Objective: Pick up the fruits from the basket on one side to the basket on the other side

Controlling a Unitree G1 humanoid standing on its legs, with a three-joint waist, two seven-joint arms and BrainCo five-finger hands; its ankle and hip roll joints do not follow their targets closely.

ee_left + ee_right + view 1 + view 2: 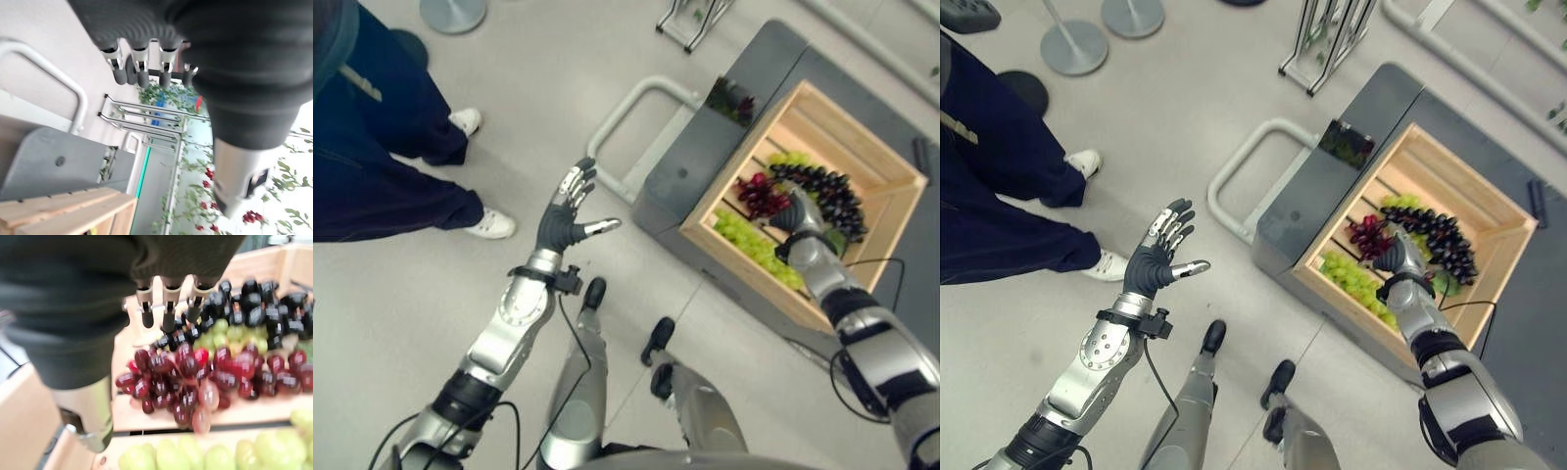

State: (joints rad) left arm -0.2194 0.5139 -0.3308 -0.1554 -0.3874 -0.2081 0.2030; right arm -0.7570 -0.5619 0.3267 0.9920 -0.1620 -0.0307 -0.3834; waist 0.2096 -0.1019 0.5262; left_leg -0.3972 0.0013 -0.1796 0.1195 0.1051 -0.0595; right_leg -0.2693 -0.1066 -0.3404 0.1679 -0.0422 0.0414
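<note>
**Inspector A:** Where is the fruit sitting?

**Inspector B:** Three bunches are lying in a wooden crate that is resting on a grey cart. Black grapes are lying toward the far side, red grapes are sitting in the middle on the slats, and green grapes are running along the near edge, with more green ones showing beneath the black bunch.

**Inspector A:** And the right hand?

**Inspector B:** The right hand is hanging over the crate, between the red and black bunches. In its wrist view the fingers are pointing out straight above the red grapes, spread and holding nothing. I cannot tell whether the tips are touching the fruit.

**Inspector A:** The left hand?

**Inspector B:** The left hand is raised over the floor, well apart from the crate, with fingers straight and thumb sticking out sideways. It is carrying nothing.

**Inspector A:** Anything else nearby?

**Inspector B:** A person in dark trousers and white shoes is standing on the floor beside the left hand. The cart's handle is looping out toward the floor.
</note>
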